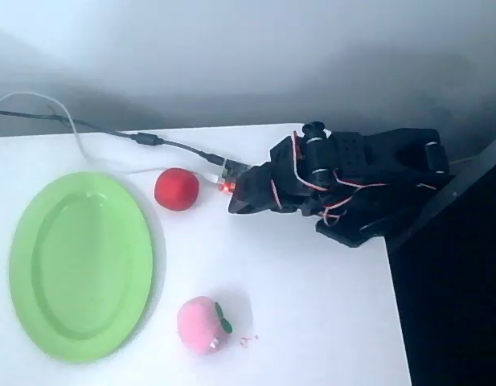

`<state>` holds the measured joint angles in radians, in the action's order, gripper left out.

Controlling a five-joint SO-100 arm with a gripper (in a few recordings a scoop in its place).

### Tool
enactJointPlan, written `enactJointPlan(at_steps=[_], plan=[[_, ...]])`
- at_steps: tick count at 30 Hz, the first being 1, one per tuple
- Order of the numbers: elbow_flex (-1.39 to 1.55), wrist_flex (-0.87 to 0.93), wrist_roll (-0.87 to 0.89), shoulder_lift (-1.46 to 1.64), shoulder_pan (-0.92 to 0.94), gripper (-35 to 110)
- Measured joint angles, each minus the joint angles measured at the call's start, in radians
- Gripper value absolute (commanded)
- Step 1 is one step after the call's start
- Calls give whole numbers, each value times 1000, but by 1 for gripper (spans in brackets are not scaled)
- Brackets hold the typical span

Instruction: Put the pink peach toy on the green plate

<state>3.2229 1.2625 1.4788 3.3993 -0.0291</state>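
In the overhead view, the peach (pixel 202 325) lies nearest the bottom edge on the white bench (pixel 312 322), resting on its side with its dark green leaves pointing right. It sits just beside the lower right rim of the plate (pixel 80 265) but apart from it, not on it. The plate is a light-green oval with a raised rim, lying flat on the left part of the bench with its long axis running top to bottom. Farther up, a red ball (pixel 177 189) rests near the plate's upper right rim. Just right of the ball is the black arm folded low over the bench, its tool (pixel 235 201) pointing left toward the ball, well apart from the peach. Whether its jaws are apart or together I cannot tell. Behind, cables (pixel 111 133) trail from the arm across the bench's far edge.
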Motion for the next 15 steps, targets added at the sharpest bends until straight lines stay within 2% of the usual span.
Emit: enactJointPlan(at_steps=[15], plan=[[0,6,34,0,3,0]])
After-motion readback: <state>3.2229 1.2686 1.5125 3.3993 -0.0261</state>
